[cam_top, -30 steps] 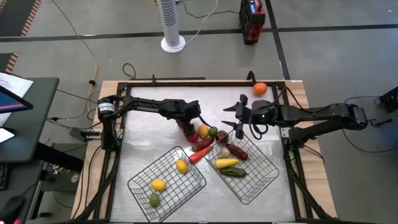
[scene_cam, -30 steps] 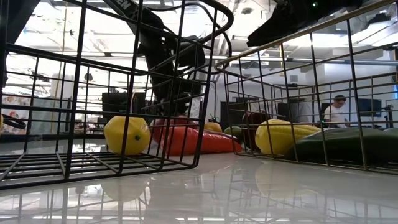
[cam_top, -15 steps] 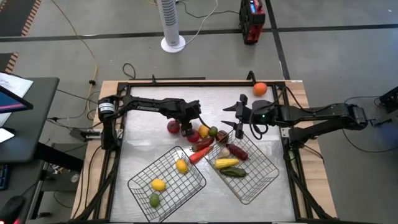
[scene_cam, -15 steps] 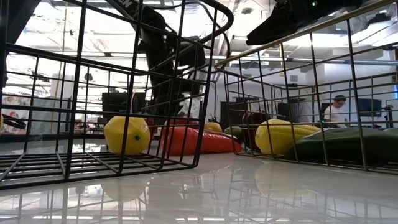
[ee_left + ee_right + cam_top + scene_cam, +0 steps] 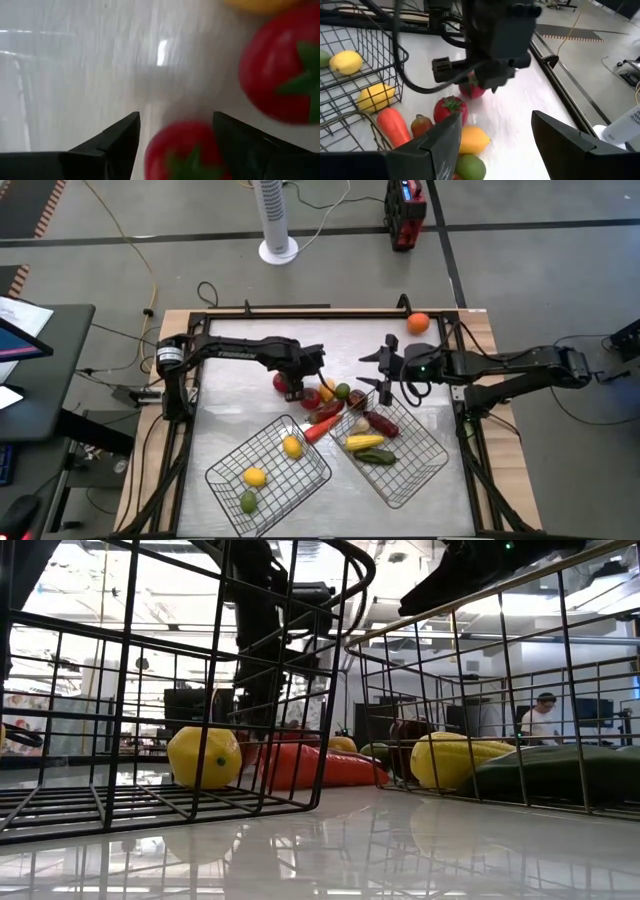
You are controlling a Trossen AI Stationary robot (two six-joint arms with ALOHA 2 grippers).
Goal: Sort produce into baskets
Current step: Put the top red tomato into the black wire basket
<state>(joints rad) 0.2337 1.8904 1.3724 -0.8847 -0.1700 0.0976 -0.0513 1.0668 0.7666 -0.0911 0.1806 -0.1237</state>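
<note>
Left gripper [image 5: 291, 387]: over the bench [image 5: 240, 370], fingers apart above a red tomato [image 5: 184, 152].
Right gripper [image 5: 372, 369]: hangs near the right basket [image 5: 425, 463], fingers parted, holding nothing.
Loose produce: second tomato [image 5: 311, 397], lemon [image 5: 327, 390], carrot [image 5: 318, 428] between the baskets.
Left basket [image 5: 225, 475]: two yellow fruits, one green.
Right basket: corn [image 5: 363, 442], cucumber [image 5: 376, 457].

The glossy white table [image 5: 235, 405] carries two wire baskets [image 5: 268, 473] and loose produce [image 5: 325, 402].
</note>
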